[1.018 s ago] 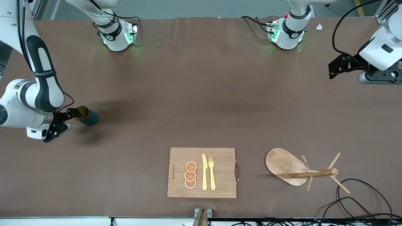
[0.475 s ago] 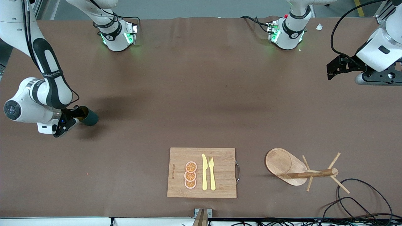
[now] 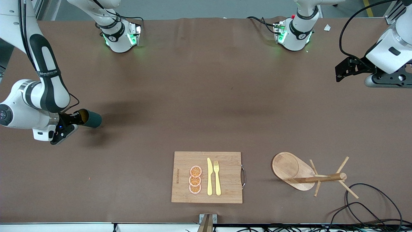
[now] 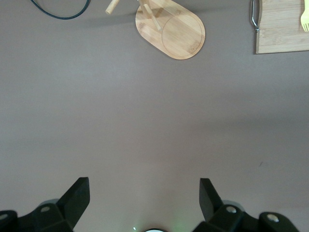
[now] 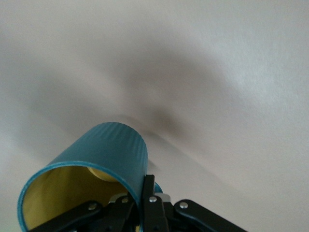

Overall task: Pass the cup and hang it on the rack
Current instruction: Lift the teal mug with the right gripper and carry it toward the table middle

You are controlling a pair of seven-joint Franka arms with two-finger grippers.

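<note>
Right pincer newly clamping cup rim

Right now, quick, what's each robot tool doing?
Right tool: shut on the rim of the dark teal cylindrical cup.
Left tool: open, holding nothing, waiting.

A brown table carries everything. A bamboo cutting board lies on it near the front camera's edge, well apart from both claws. Beside the board, toward the left arm's end, stands the wooden rack, its oval base flat on the cloth, nearer the camera than the left claw. A black cable loops on the table just beside the rack.
</note>
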